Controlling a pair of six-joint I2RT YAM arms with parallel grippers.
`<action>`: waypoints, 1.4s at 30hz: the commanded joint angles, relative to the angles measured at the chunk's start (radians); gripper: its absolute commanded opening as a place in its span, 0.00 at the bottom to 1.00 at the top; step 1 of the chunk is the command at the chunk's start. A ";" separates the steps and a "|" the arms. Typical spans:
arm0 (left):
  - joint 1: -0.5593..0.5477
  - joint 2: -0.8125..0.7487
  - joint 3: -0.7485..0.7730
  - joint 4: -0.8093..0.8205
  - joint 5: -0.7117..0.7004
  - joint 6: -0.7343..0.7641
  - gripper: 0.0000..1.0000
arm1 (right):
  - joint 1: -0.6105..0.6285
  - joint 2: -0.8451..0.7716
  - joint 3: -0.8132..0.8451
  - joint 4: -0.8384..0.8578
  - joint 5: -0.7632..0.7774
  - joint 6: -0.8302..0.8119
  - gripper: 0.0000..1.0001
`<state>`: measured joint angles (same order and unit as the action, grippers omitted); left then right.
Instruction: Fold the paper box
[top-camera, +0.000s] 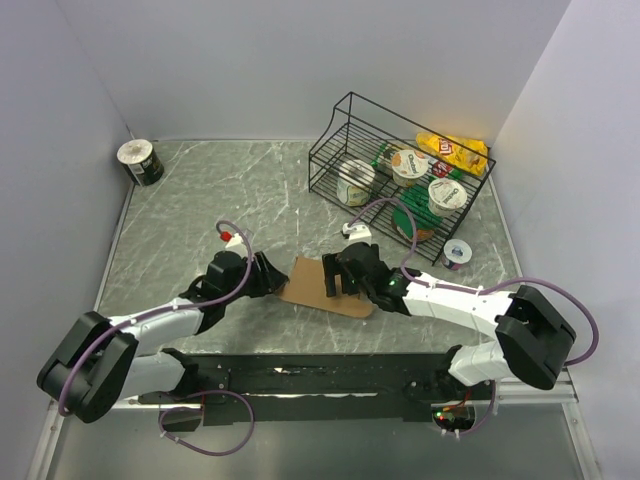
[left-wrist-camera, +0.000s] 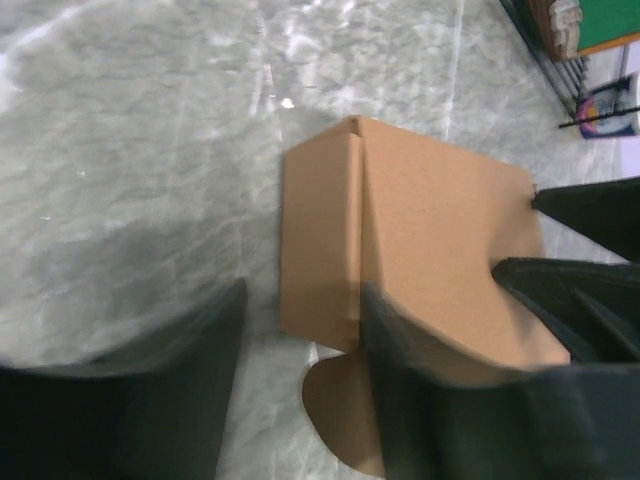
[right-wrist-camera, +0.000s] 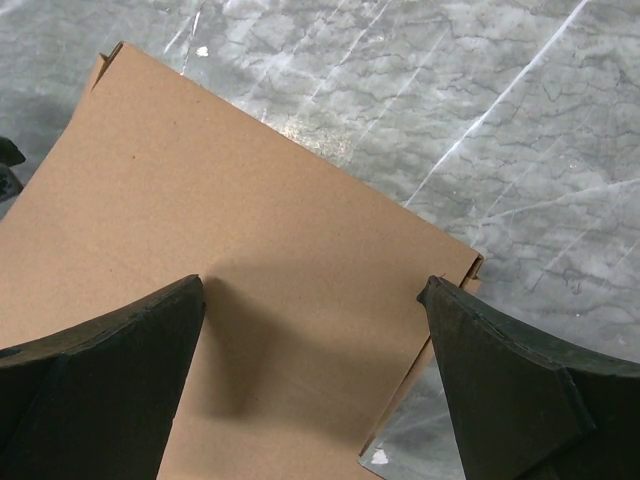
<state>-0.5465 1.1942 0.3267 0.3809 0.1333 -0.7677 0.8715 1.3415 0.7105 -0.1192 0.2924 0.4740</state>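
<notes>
Right gripper (right-wrist-camera: 312, 288) spread wide over paper box (top-camera: 305, 285). Left gripper (left-wrist-camera: 302, 295) straddles its left flap, grip unclear. Press along the crease, box steadied.

Grey marble-pattern table (top-camera: 190, 200), veined white; plain pale lavender walls (top-camera: 230, 60) on three sides; even light.

Far right: black wire basket (top-camera: 330, 170) holding white lidded pots (top-camera: 409, 163) and yellow crisp bag (top-camera: 455, 152); beside it, small round tub (top-camera: 457, 253). Far-left corner: dark cylindrical can (top-camera: 140, 162).
</notes>
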 joint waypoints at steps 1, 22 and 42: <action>0.002 -0.041 0.079 -0.052 -0.044 0.048 0.72 | -0.005 -0.018 0.023 -0.051 0.004 -0.037 1.00; 0.003 0.136 0.092 0.039 0.077 0.096 0.74 | -0.242 -0.194 -0.020 -0.148 -0.340 -0.018 0.89; 0.002 0.246 0.014 0.180 0.108 0.058 0.31 | -0.275 -0.100 -0.177 0.018 -0.408 0.064 0.44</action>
<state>-0.5446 1.4059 0.3820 0.5598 0.2615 -0.7116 0.5976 1.2137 0.5591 -0.1524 -0.1436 0.5323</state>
